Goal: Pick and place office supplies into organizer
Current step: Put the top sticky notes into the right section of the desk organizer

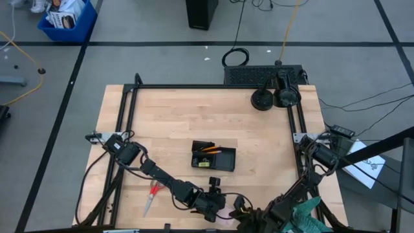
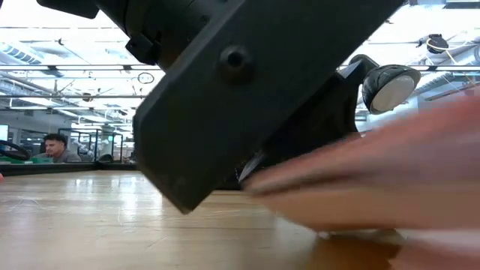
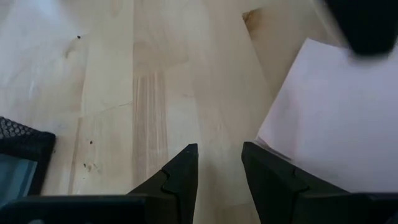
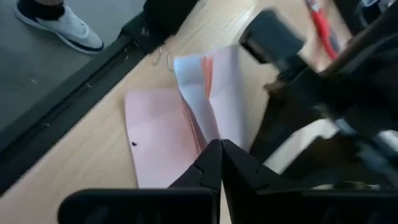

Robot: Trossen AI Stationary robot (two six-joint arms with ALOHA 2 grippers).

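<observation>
Pink sticky-note pad [image 4: 158, 140] lies at the near edge of the table [image 1: 181, 120], between the two grippers. In the right wrist view we see its top sheets lifted and fanned upward, and the right gripper [image 4: 221, 163] has its fingers pressed together right at the pad's raised edge. We judge it has pinched only the loose top leaves, or closed just short of them; we cannot tell which. Sheets peeling up like this suggest the pad will not come away as one block unless gripped lower, across its full stack.

The left gripper [image 3: 219, 167] hovers just beside the pad, fingers apart, nothing between them, bare wood below. We read it as standing by to steady or hand over.

Farther out, the organizer [image 1: 213, 156] sits mid-table, well apart from the pad, with orange pencils [image 1: 211, 149] already in one compartment. The red-handled scissors [image 1: 151, 196] lie on the wood beside the left arm, untouched.

By the right arm's forearm, the teal cloth [image 1: 304, 217]. In the low view, a person [image 2: 52, 147] sits far behind the table.
</observation>
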